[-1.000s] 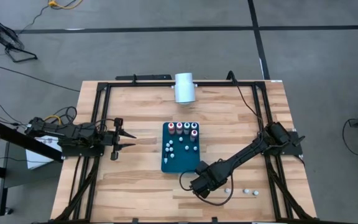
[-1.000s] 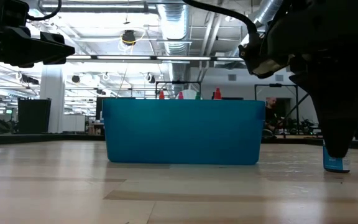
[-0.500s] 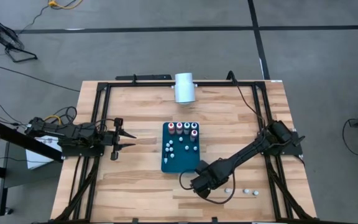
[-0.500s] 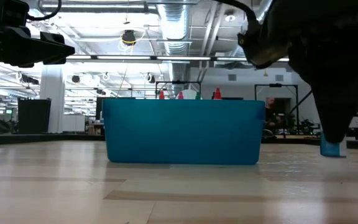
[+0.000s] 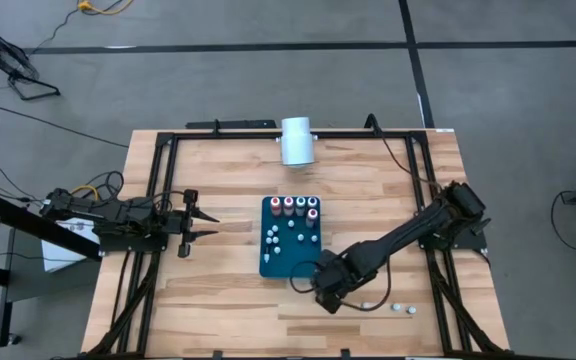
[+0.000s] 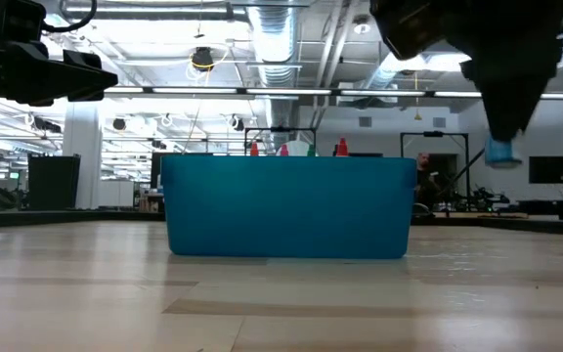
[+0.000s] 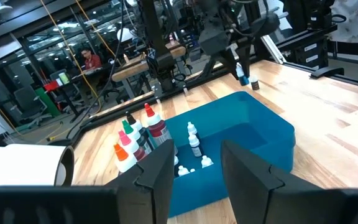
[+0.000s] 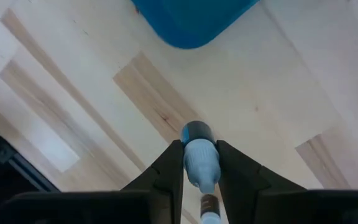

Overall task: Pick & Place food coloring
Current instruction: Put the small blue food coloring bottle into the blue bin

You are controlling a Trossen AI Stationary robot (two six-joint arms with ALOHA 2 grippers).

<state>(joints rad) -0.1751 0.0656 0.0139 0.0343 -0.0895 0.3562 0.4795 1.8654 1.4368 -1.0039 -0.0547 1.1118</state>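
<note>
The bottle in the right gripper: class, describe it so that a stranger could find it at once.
Start at the teal tray mid-table. Off its near right corner, the right gripper is shut on a small bottle, clear of the wood. Unlike the bottles standing in the tray, it has a pale blue cap and hangs in the air.

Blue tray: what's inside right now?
Inside the blue tray: a back row of taller red- and green-bodied bottles, plus several small whitish bottles standing or lying on its floor. In the low view its front wall hides all but the cap tips.
</note>
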